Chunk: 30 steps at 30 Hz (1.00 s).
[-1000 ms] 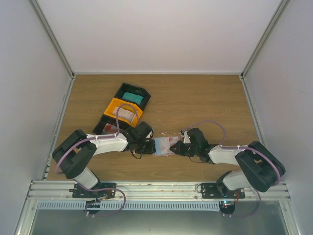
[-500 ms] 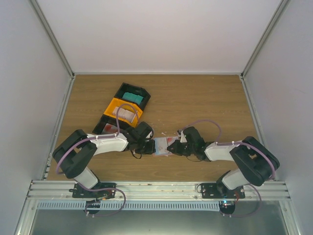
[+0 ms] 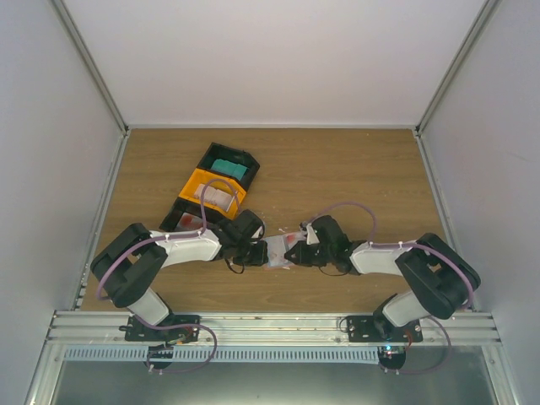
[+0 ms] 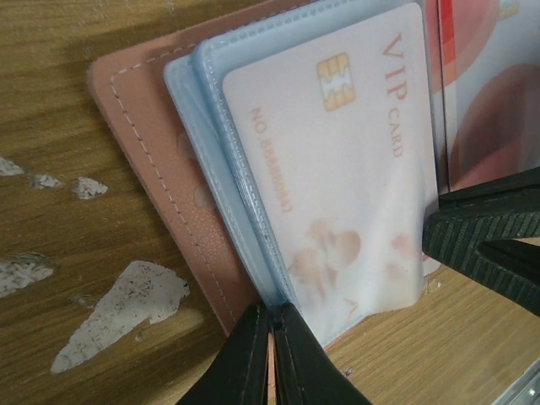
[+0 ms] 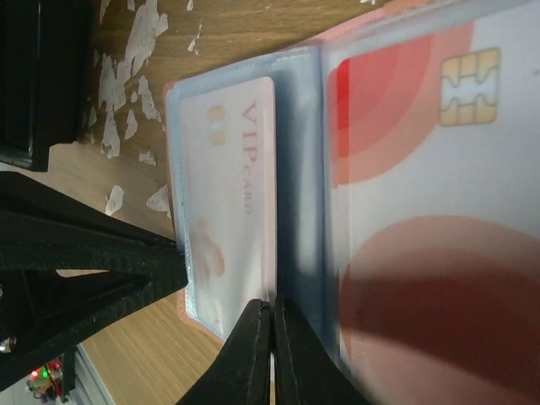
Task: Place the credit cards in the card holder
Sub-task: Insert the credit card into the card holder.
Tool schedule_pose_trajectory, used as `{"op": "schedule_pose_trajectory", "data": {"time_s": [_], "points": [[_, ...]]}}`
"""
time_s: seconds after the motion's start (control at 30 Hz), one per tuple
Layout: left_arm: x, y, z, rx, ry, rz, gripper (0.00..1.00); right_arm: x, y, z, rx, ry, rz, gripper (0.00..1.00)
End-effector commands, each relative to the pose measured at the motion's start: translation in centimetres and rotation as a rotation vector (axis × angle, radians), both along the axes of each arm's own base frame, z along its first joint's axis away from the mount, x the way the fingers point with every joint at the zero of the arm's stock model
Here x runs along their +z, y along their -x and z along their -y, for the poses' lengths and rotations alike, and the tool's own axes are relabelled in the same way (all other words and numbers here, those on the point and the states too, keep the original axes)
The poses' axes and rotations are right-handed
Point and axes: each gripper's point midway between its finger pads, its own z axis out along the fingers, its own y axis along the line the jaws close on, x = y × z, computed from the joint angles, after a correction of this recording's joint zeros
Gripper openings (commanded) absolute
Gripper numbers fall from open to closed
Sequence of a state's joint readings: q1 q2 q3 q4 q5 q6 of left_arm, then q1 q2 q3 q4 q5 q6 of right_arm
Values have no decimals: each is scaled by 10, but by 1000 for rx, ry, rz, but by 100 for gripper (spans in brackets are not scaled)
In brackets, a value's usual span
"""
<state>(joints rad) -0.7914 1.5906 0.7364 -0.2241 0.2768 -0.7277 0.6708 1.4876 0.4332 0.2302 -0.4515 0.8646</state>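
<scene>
Left end effector [image 4: 270, 314], jaws pressed together on the bottom edge of the open card holder [image 4: 139, 126] where its clear sleeves [image 4: 198, 126] meet the salmon cover; right end effector [image 5: 272, 310], likewise pinched shut at the inner edge of a card, pushing it into its sleeve. The holder lies spread at the middle of the worktop [image 3: 354, 177], between the two arms, with a pale VIP card [image 4: 337, 169] going into one sleeve and a red card [image 5: 422, 211] in the neighbouring one at three o'clock. The step appears to be steadying the holder and sliding the VIP card into its sleeve, and it will go best if the left grip holds still while the right pushes gently and evenly, keeping a pocket mouth flat and open rather than buckling the thin plastic. In the left wrist view the right arm's black finger [image 4: 489, 240] crowds in at four o'clock, leaving little room between the tools. At ten o'clock from the holder sit an orange bin [image 3: 196, 181] and black bins [image 3: 221, 152], one holding a teal card [image 3: 229, 168] likely yet to be fetched. White flecks [image 4: 126, 312] mark the wood nearby.
</scene>
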Motion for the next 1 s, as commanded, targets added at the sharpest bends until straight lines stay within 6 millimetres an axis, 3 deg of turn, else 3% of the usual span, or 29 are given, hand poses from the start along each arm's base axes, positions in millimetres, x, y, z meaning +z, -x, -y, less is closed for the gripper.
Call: {"op": "schedule_pose_trajectory", "data": {"time_s": [0.0, 0.27, 0.37, 0.5, 0.73, 0.97], "points": [[-7, 5, 4, -33, 8, -11, 8, -10, 20, 0, 99, 45, -24, 5], [-3, 1, 5, -27, 2, 2, 8, -2, 14, 10, 84, 114, 17, 13], [3, -1, 5, -20, 6, 20, 9, 16, 7, 12, 57, 109, 67, 26], [12, -5, 8, -20, 24, 38, 12, 17, 2, 18, 45, 165, 82, 38], [35, -13, 13, -6, 81, 107, 17, 10, 0, 14, 96, 211, 97, 38], [39, -16, 14, 15, 99, 121, 20, -1, -1, 11, 128, 280, 97, 36]]}}
